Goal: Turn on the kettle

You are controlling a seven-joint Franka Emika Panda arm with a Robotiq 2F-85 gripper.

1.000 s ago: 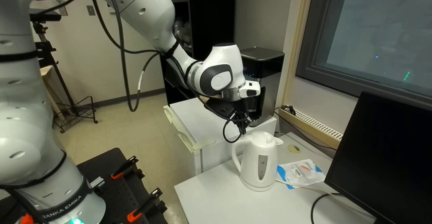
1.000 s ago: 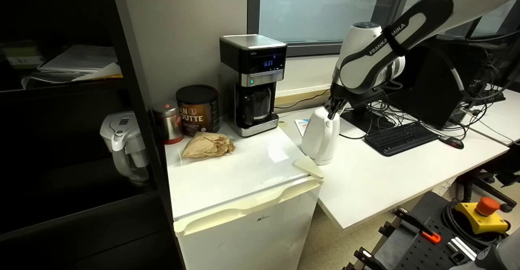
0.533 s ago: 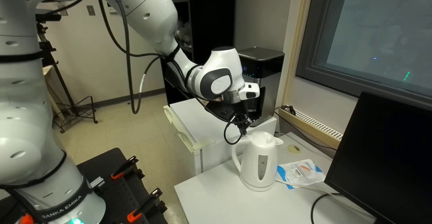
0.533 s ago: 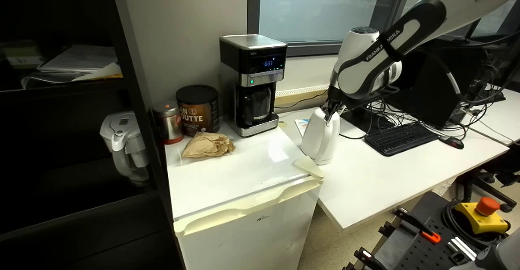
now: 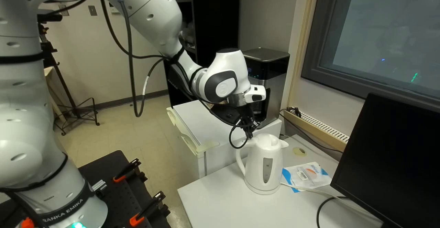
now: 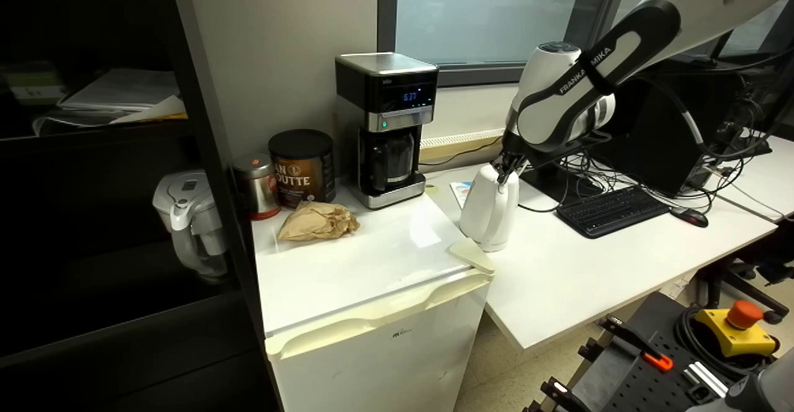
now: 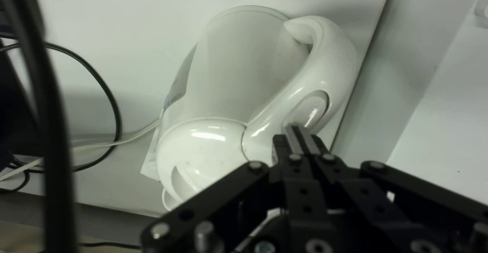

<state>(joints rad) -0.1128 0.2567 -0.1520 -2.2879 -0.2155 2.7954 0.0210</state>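
Note:
The white kettle [image 5: 256,173] stands upright on the desk; it also shows in an exterior view [image 6: 481,213] and the wrist view [image 7: 236,70]. Its loop handle [image 7: 335,58] points right in the wrist view and has an oval switch [image 7: 309,109] in its top. My gripper [image 5: 250,137] is above the handle top, near the lid; it also shows in an exterior view [image 6: 501,179]. In the wrist view the fingers [image 7: 301,128] are together with nothing between them, and their tips overlap the switch's near end. I cannot tell whether they touch it. The switch's position is unclear.
A white fridge [image 6: 372,275] adjoins the desk [image 5: 220,200] and bears a black coffee maker [image 6: 388,108], a coffee tin [image 6: 302,170] and a paper bag [image 6: 317,221]. A monitor [image 5: 388,159], packet [image 5: 307,174] and keyboard [image 6: 611,210] are on the desk.
The arm has come slightly lower, and the shut fingers have shifted a little along the handle top toward the lid. The kettle has not moved.

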